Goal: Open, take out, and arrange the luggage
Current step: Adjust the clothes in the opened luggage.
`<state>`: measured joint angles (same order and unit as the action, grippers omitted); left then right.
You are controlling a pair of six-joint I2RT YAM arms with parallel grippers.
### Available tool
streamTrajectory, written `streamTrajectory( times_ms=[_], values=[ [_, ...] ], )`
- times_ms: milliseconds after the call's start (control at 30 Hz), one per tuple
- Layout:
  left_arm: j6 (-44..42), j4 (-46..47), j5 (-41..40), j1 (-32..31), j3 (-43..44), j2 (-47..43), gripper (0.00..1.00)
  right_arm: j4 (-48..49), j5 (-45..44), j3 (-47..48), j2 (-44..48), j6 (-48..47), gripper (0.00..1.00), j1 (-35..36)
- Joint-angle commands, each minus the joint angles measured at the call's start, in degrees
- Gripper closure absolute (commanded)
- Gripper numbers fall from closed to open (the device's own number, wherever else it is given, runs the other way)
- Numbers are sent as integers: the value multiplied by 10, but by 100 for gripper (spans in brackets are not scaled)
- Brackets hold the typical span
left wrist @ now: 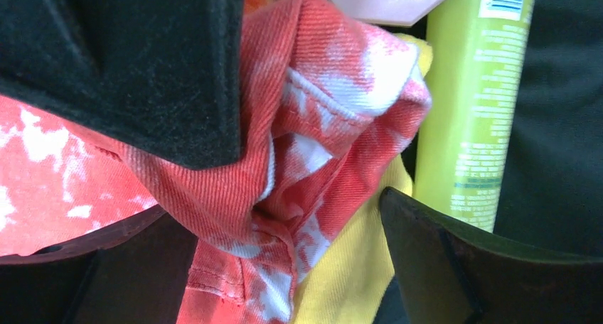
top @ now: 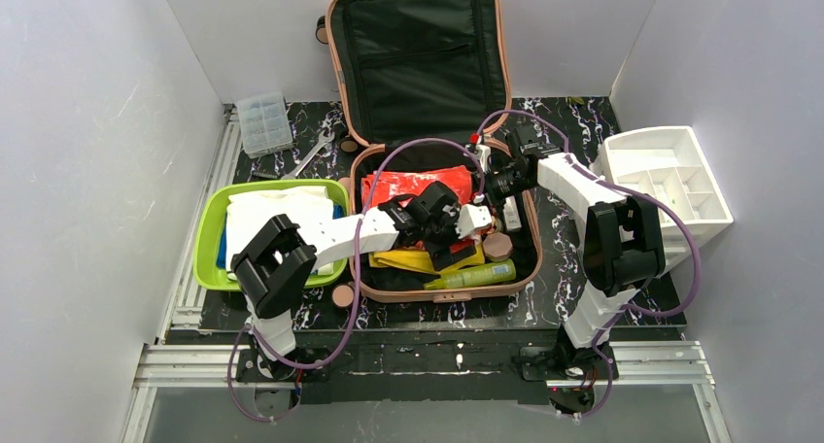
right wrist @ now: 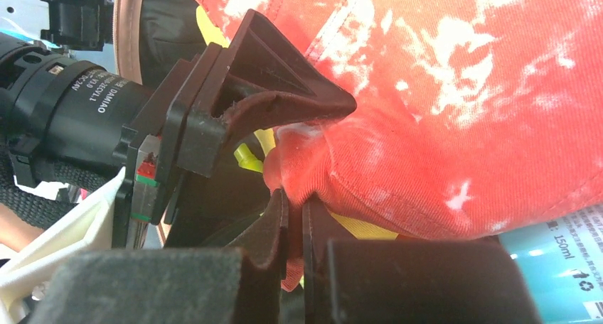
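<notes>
The salmon-pink luggage [top: 442, 289] lies open at the table's middle, its black-lined lid [top: 418, 54] propped against the back wall. Inside lie a red-and-white garment [top: 413, 186], a yellow cloth [top: 413, 260] and a lime-green spray bottle [top: 471, 275]. My left gripper [top: 457, 239] hangs open low over the contents; its fingers straddle a bunched fold of the red garment [left wrist: 334, 125] and the yellow cloth [left wrist: 348, 267]. At the case's right side my right gripper [top: 486, 186] is shut on an edge of the red garment [right wrist: 462, 89], pinched between its fingertips [right wrist: 296, 203].
A lime-green tray [top: 209, 239] holding white cloth [top: 277, 215] stands left of the case. A white divided organizer [top: 670, 181] sits at the right. A clear small box [top: 264, 122] and a wrench [top: 311, 153] lie at the back left. A teal bottle [right wrist: 562, 267] lies under the garment.
</notes>
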<state>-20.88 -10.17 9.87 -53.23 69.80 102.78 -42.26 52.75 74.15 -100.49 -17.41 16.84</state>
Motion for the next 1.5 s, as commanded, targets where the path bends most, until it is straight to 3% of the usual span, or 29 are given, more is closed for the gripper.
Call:
streamTrajectory(
  times_ms=[0,267,300,367,467,500,533,667,933,1233,1333,1467],
  values=[
    [6,6,-34,-9,-20,45,18,17,52,13,23,-6,91,-8],
    [11,11,-91,-10,-12,52,96,12,50,10,28,-11,90,-8],
    [10,11,-91,-10,-10,49,100,11,48,10,29,-11,88,-8],
    [6,7,-91,-10,-11,35,100,6,36,14,32,-12,77,-9],
    [-6,6,-91,-9,-24,0,100,-8,13,28,36,-13,47,-16],
    [-10,5,-90,-9,-30,-12,100,-15,10,36,35,-13,11,-19],
    [-13,4,-89,-9,-34,-24,100,-24,9,45,32,-12,3,-24],
    [-10,-30,-59,-3,-27,-47,100,-37,13,74,17,16,2,-45],
    [15,-77,-22,17,-4,-75,99,26,38,67,-11,141,2,-71],
    [52,-89,31,44,19,-89,66,108,57,-37,11,244,2,-75],
    [61,-80,35,61,13,-97,67,138,52,-93,39,270,2,-78],
    [65,-79,41,67,6,-104,79,159,20,-103,38,295,2,-80]
  ],
)
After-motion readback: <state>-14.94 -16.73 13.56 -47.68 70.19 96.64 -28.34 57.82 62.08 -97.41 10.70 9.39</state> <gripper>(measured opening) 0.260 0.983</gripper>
